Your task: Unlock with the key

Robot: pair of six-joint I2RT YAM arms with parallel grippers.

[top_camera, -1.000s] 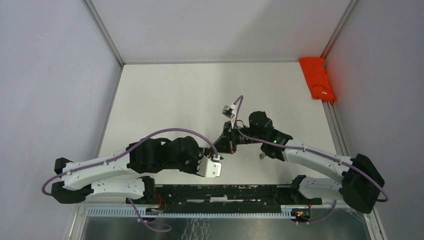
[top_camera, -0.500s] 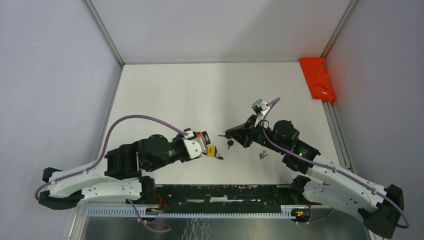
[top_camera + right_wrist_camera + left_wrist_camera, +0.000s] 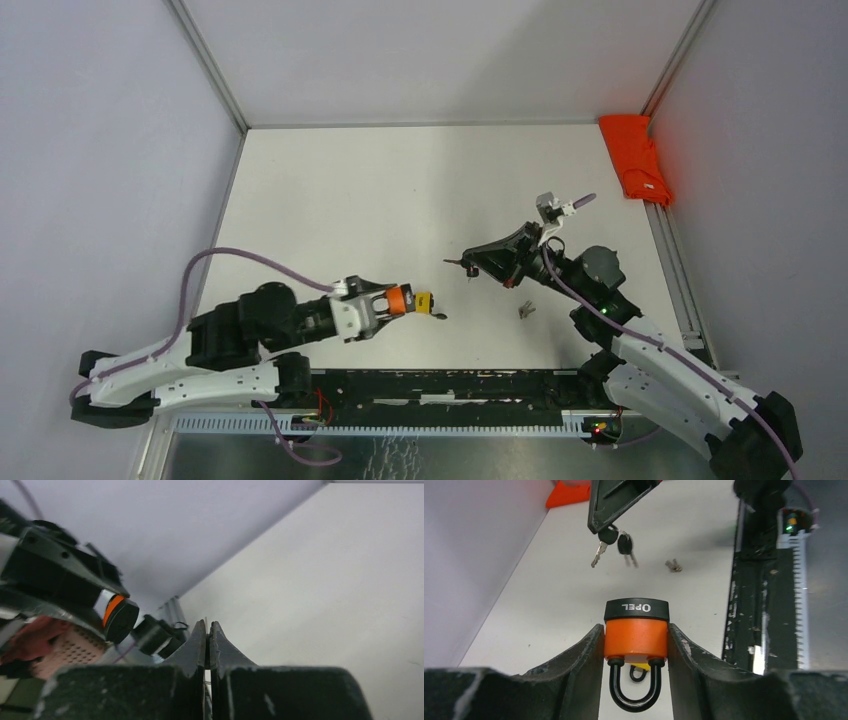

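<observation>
An orange padlock (image 3: 636, 636) with a black cap and a black shackle is clamped between the fingers of my left gripper (image 3: 635, 630), cap pointing away from the wrist. Both shackle legs sit in the body. From above, the padlock (image 3: 400, 300) is held low at centre left. My right gripper (image 3: 470, 263) hangs to its right, apart from it, shut on the black head of one key, which points out from the fingertips, with a second black-headed key (image 3: 616, 542) dangling from the ring. In the right wrist view the fingers (image 3: 197, 645) are pressed together on a key, whose blade shows edge-on as a thin line.
A small yellow padlock (image 3: 424, 301) lies on the table just under the orange one. A loose pair of small keys (image 3: 525, 310) lies right of centre. A red cloth (image 3: 635, 155) sits at the far right edge. A black rail (image 3: 450, 385) runs along the near edge.
The two grippers, close together at the centre a second ago, have drawn apart: the left arm pulled back left with the padlock, and the right moved right with the keys.
</observation>
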